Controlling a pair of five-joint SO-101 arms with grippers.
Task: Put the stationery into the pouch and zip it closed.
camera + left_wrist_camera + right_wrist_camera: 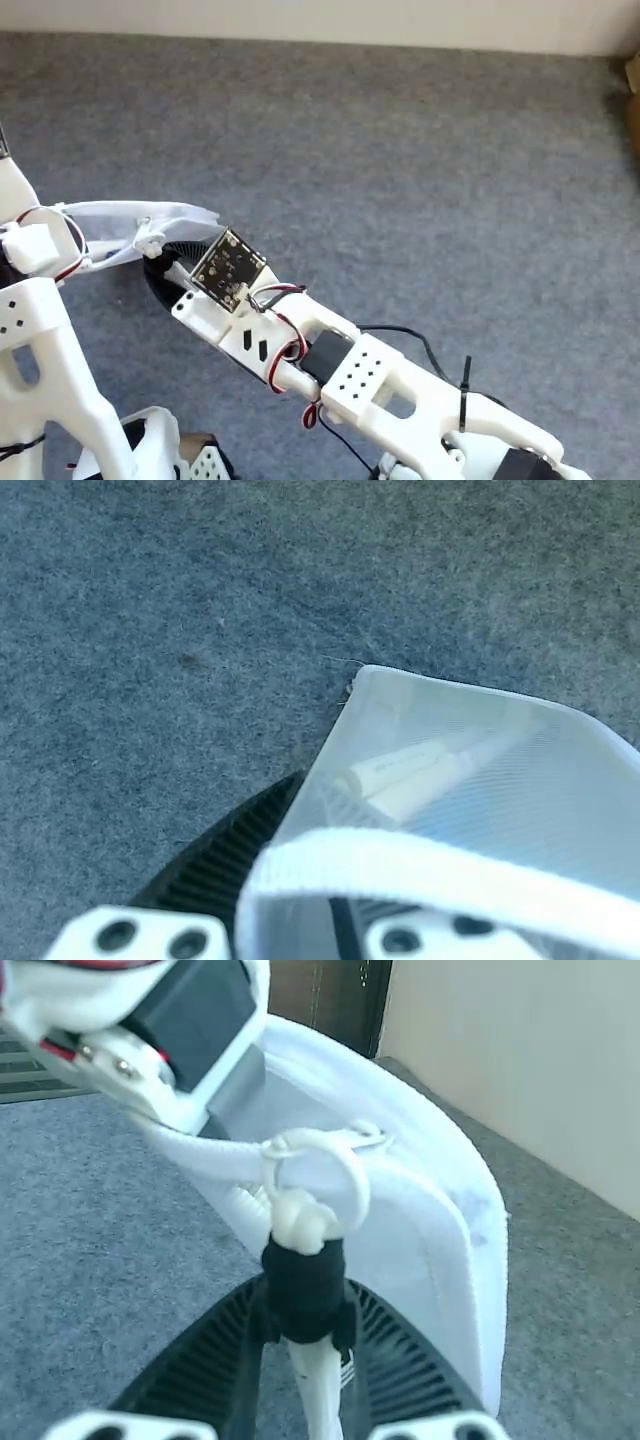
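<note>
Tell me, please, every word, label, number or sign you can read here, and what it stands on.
None can be read.
Pouch: a faint smudge, too blurred to tell whether it is print.
Circuit board on an arm's wrist: any marking is too small to read.

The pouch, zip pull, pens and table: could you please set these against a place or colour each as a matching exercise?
Things:
1 pouch
2 zip pull
3 pens
4 table

Place or colour:
A grey
B inside the pouch
C white mesh
D in the right gripper

Pairs: 1-C, 2-D, 3-B, 4-A.
</note>
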